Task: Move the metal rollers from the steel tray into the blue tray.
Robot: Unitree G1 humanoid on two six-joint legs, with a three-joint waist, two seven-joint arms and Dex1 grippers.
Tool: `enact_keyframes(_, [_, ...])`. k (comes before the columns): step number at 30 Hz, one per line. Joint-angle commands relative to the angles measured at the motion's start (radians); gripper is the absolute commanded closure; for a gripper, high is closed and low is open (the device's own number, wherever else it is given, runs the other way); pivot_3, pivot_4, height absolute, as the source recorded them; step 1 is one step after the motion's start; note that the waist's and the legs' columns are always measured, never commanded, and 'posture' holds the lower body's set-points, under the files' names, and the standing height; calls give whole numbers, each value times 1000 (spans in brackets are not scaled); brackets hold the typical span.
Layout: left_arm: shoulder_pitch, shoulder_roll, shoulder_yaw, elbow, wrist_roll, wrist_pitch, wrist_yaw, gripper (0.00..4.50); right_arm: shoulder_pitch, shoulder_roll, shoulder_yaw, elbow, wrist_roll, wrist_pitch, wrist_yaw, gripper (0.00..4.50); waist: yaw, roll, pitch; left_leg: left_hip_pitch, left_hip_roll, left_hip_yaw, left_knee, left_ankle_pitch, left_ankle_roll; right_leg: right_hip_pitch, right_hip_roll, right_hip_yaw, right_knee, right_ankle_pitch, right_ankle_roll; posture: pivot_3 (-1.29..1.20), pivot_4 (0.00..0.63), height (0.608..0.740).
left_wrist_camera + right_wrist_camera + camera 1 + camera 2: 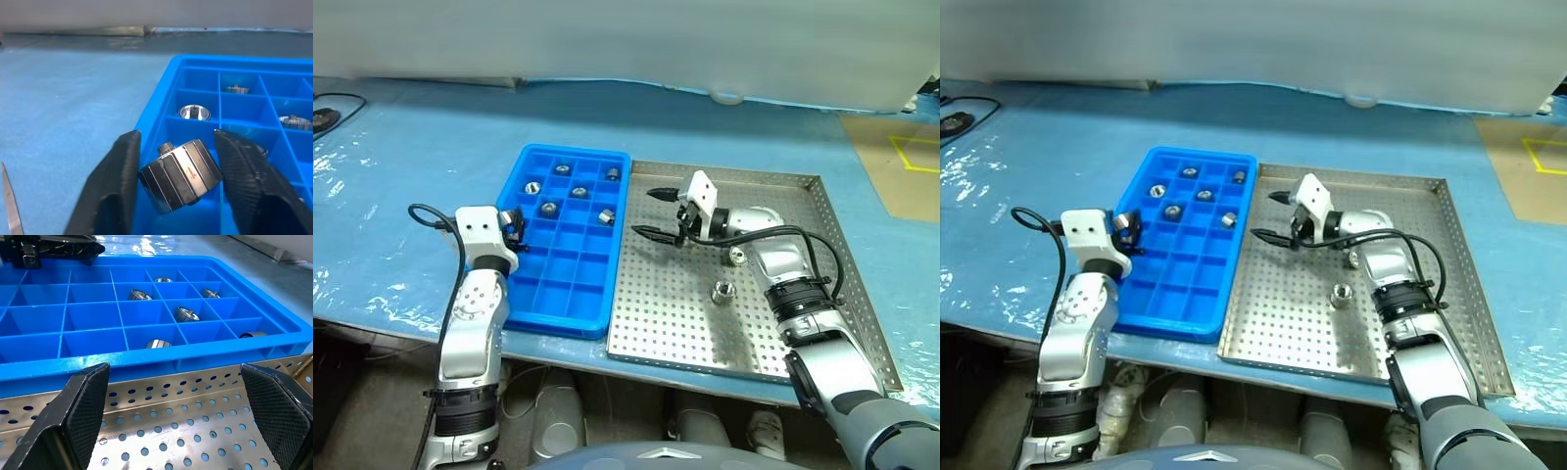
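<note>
Table (431, 166) covered in a pale blue plastic sheet, wrinkled and glossy at its left end. Pale wall (626, 39) ran behind it. Brown patch of table top with yellow tape marking (915, 155) at far right. Black cable (333, 103) at left edge.

- I'm seeing bright, even overhead light and soft, short shadows.
- Glare streaks the crinkled pale blue plastic table covering (401, 157) at my left.
- The perforated square silver steel tray (822, 255) shines softly.
- In my left wrist view the ridged shiny metal roller (182, 174) looks sharp, background slightly blurred.
</note>
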Motion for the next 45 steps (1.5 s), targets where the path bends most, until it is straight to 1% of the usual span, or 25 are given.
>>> enact_keyframes(1, [3,-8,-2,-17,-3,23,11,1011,-3,-5,-16,-25,-3,-28,-9,0,0,0,0,0,0,0,0,0,0,0,0,0,0,0,0,291,150,740])
enact_keyframes(3, [-7,-9,-2,-11,-13,24,5,277,-4,-6,-17,-24,-4,-31,-13,0,0,0,0,0,0,0,0,0,0,0,0,0,0,0,0,283,150,740])
enact_keyframes(4, [-18,-5,-3,-6,-21,22,-5,21,-5,-7,-19,-26,-3,-30,-16,0,0,0,0,0,0,0,0,0,0,0,0,0,0,0,0,267,150,740])
enact_keyframes(5, [-25,-2,-4,-4,-26,21,-12,21,-5,-8,-21,-29,-2,-28,-18,0,0,0,0,0,0,0,0,0,0,0,0,0,0,0,0,258,150,740])
enact_keyframes(10, [-145,29,-42,82,-132,-29,-206,21,43,-50,-46,-92,3,-1,-45,0,5,0,0,-1,0,-1,2,0,0,0,0,-1,1,0,0,161,150,740])
enact_keyframes(13, [-241,50,-99,190,-170,-60,-364,21,115,-97,-80,-187,16,43,-73,0,0,0,0,-1,-1,-1,4,0,0,0,-1,0,1,0,0,78,150,740])
enact_keyframes(16, [-353,58,-151,339,-198,-77,-519,21,206,-149,-127,-306,29,100,-113,0,-10,0,0,-1,-1,-1,4,0,0,0,0,1,2,0,0,-36,150,740])
enact_keyframes(19, [-448,63,-213,495,-177,-103,-640,21,290,-186,-173,-414,43,158,-151,0,-35,0,0,0,-2,0,5,0,0,0,0,3,2,0,1,-102,150,740])
enact_keyframes(21, [-528,42,-235,616,-165,-142,-689,21,357,-211,-211,-489,51,196,-175,0,-60,0,0,1,-2,1,5,0,0,1,0,5,2,1,1,-177,150,740])
enact_keyframes(24, [-660,1,-277,815,-140,-195,-782,21,472,-241,-277,-611,66,252,-217,0,-83,0,0,2,-2,2,5,0,0,1,1,6,2,1,2,-263,150,740])
enact_keyframes(27, [-755,-23,-298,995,-96,-256,-827,21,561,-247,-327,-714,79,298,-263,0,-110,0,0,3,-2,3,5,-1,1,1,0,7,1,1,2,-352,150,740])
enact_keyframes(31, [-841,-50,-312,1159,-50,-341,-869,21,652,-240,-372,-811,87,342,-313,0,-148,1,0,3,-2,4,5,-1,2,1,0,8,0,1,3,-420,150,740])
enact_keyframes(34, [-881,-72,-308,1232,-36,-354,-891,21,695,-236,-392,-859,91,363,-341,0,-167,1,0,3,-2,4,6,-2,3,1,0,8,0,1,3,-450,150,740])
enact_keyframes(38, [-886,-71,-344,1288,24,-370,-907,21,738,-233,-412,-899,98,378,-370,0,-173,1,0,2,-2,5,8,-3,5,1,0,8,-1,1,4,-468,150,740])
enact_keyframes(41, [-873,-62,-367,1307,70,-392,-901,599,746,-233,-406,-911,103,384,-381,0,-174,1,0,2,-2,5,8,-4,5,1,0,8,-2,-1,7,-468,150,740])
enact_keyframes(45, [-860,-60,-371,1306,102,-416,-876,1983,724,-234,-389,-906,107,388,-387,0,-173,1,0,0,-2,5,8,-4,6,1,-1,8,-3,0,5,-454,150,740])
